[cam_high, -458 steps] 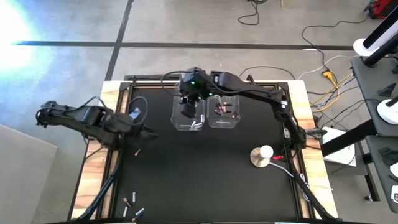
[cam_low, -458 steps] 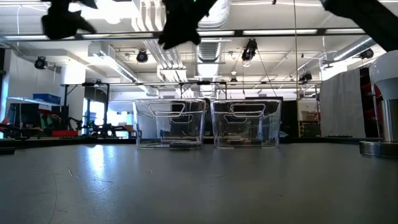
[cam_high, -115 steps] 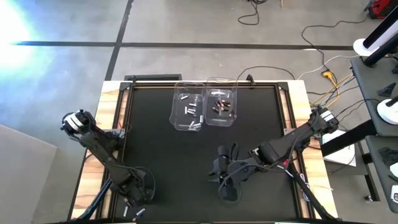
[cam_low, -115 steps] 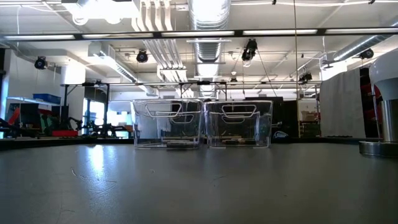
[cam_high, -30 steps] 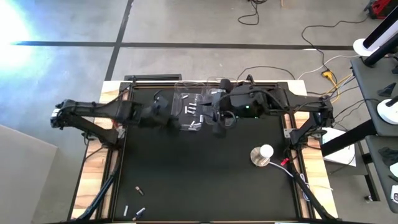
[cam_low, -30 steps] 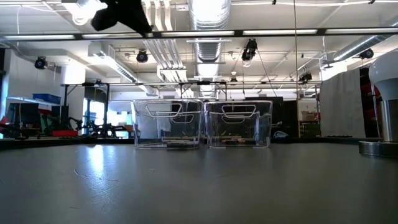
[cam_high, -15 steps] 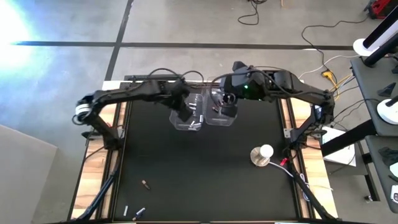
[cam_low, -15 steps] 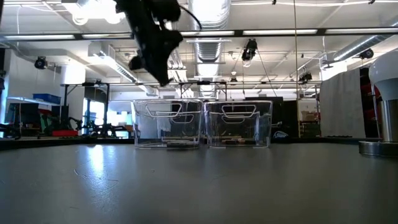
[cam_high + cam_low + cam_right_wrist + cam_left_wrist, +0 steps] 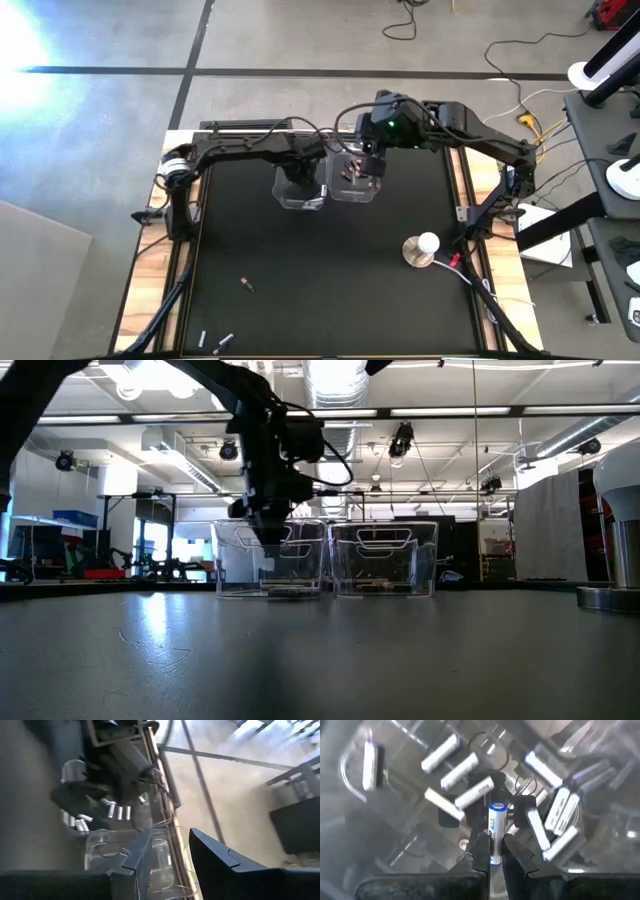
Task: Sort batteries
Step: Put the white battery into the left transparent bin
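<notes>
Left tool is clamped on a white AAA battery over the left clear bin, upper middle of frame, while the right tool sits a bit open over the neighbouring bin.

Clear bins: two, upper centre, left bin and right bin. Loose batteries on table: three, lower left, one dark, two silvery.
</notes>
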`<state>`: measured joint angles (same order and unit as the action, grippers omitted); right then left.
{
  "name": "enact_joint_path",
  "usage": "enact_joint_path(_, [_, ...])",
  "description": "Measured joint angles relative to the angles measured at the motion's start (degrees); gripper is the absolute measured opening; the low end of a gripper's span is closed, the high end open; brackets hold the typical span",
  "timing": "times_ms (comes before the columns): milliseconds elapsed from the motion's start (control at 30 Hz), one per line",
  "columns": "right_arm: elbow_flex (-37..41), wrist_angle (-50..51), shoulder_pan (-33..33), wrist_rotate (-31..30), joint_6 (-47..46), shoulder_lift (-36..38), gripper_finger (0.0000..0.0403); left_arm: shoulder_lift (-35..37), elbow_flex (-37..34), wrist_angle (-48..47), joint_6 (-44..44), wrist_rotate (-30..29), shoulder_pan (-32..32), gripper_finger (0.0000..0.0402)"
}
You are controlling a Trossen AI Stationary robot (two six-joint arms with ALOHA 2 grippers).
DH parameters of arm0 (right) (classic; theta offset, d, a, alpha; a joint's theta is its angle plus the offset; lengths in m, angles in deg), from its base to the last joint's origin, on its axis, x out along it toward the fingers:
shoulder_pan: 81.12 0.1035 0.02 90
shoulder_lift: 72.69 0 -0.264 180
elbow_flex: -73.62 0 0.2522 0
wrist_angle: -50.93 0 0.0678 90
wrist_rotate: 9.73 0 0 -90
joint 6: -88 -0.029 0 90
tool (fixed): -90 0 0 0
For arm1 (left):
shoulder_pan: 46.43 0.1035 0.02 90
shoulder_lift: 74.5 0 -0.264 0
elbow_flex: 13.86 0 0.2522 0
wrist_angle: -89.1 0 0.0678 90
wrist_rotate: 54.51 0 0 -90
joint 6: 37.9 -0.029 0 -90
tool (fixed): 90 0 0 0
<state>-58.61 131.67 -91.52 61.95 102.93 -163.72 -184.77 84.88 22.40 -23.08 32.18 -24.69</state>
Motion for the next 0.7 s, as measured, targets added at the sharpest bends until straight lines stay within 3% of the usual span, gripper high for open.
enact_joint_path(133, [0.8, 0.2, -0.6, 3.5, -4.2, 0.0, 0.0123, -4.1, 6.1, -2.3, -5.0, 0.0, 1.1, 0.001])
enact_joint_path(333, [1.2, 1.6, 0.4, 3.8, -12.3, 0.0, 0.0123, -11.0, 13.5, -10.1, -12.2, -0.1, 2.3, 0.001])
enact_joint_path(700, [1.3, 6.3, 2.7, 3.8, -20.9, 0.0, 0.0123, -15.9, 14.8, -11.6, -16.5, 0.0, 3.8, 0.001])
